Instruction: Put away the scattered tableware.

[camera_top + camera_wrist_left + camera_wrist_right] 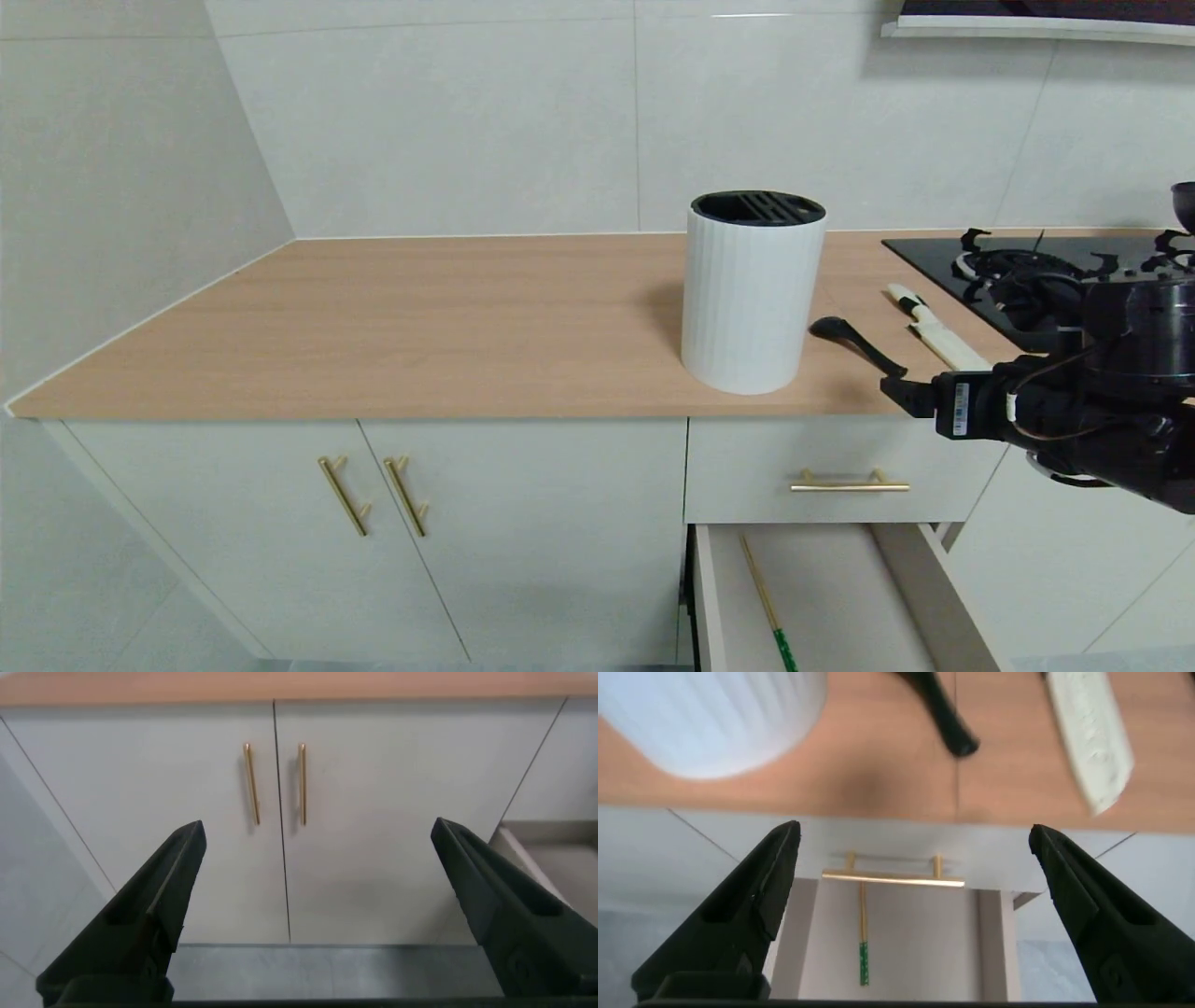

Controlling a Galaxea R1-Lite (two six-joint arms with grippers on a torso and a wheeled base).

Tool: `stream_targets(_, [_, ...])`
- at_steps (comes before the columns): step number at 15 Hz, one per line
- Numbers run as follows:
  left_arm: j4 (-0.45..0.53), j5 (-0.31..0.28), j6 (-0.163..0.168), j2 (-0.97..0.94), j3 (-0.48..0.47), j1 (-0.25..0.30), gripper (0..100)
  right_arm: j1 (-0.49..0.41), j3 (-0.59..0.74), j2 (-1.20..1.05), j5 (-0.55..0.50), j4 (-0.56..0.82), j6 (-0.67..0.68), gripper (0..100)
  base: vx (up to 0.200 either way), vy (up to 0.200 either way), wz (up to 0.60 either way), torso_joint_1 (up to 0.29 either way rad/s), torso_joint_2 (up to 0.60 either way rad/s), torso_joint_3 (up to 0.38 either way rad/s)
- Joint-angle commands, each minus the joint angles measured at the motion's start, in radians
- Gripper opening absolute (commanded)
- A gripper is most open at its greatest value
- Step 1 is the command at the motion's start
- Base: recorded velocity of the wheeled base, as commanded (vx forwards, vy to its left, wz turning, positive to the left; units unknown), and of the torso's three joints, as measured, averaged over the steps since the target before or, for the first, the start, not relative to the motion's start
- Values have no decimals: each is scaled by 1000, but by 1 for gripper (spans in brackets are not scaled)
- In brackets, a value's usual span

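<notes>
Wood countertop (420, 317) (tiled walls (439, 112) behind) bears holder (752, 299).

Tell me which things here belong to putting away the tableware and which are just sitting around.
Job: black utensil, white knife, white holder, open drawer with chopsticks inside.
Just there: gas hob, cupboard doors, closed drawer.

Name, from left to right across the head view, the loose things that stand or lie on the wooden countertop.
white ribbed holder → black spoon → pale knife
</notes>
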Motion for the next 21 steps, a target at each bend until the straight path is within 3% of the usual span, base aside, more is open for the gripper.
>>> stream_targets(1, [0, 0, 0, 1, 0, 0, 100, -6, 1, 24, 0, -5, 0, 100, 0, 0, 0, 222, -496, -286])
stream_targets(7, [0, 0, 0, 1, 0, 0, 100, -7, -15, 78, 2, -22, -68, 100, 0, 0, 0, 118, -265, -152])
stream_targets(10, [0, 0, 0, 1, 0, 0, 100, -33, -108, 136, 17, -31, -65, 100, 0, 0, 0, 0, 0, 0])
stream_targets(13, [0, 0, 0, 1, 0, 0, 100, -86, -275, 202, 189, 126, -52, 100, 0, 0, 0, 0, 0, 0])
stream_targets(15, [0, 0, 0, 1, 0, 0, 100, -113, -292, 252, 250, 144, -14, 100, 0, 0, 0, 0, 0, 0])
stream_targets(17, [0, 0, 0, 1, 0, 0, 100, -153, -295, 295, 284, 109, -14, 100, 0, 0, 0, 0, 0, 0])
stream_targets(21, [0, 0, 0, 1, 0, 0, 100, -161, -282, 429, 292, -103, -14, 100, 0, 0, 0, 0, 0, 0])
